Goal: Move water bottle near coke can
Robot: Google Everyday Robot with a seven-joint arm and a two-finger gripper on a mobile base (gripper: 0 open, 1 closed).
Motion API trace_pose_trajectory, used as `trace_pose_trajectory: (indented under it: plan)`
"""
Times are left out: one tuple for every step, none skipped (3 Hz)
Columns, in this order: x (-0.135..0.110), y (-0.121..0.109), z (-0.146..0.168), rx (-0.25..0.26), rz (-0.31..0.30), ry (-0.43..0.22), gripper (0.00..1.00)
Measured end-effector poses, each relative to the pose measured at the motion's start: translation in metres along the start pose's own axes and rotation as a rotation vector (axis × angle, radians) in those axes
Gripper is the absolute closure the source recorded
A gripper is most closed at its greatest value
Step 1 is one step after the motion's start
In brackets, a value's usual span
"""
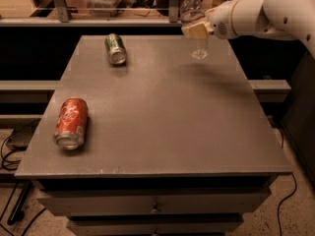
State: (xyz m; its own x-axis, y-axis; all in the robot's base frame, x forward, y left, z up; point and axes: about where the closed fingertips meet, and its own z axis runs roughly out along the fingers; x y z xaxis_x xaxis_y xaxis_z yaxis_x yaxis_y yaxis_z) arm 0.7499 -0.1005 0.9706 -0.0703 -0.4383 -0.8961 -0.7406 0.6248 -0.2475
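Now my gripper [196, 30], fingers [190, 31] clenched on the upright water bottle [190, 8], holds it lifted over the table [162, 132] by its far right corner, free to travel toward the coke can [71, 123] lying front-left.

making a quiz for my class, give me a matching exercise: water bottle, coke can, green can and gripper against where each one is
1 water bottle
2 coke can
3 green can
4 gripper

a on its side, near left of the table
b over the far right, shut on the bottle
c on its side, far left
d upright in the jaws

Pairs: 1-d, 2-a, 3-c, 4-b
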Motion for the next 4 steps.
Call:
trace_pose_trajectory:
  plan:
    - [-0.027,0.042,-0.039,-0.052,-0.036,0.030,1.00]
    - [-0.035,0.049,-0.043,-0.064,-0.050,0.031,1.00]
    - [-0.038,0.066,-0.038,-0.114,-0.057,0.034,1.00]
    - [-0.058,0.128,-0.042,-0.272,-0.087,-0.019,1.00]
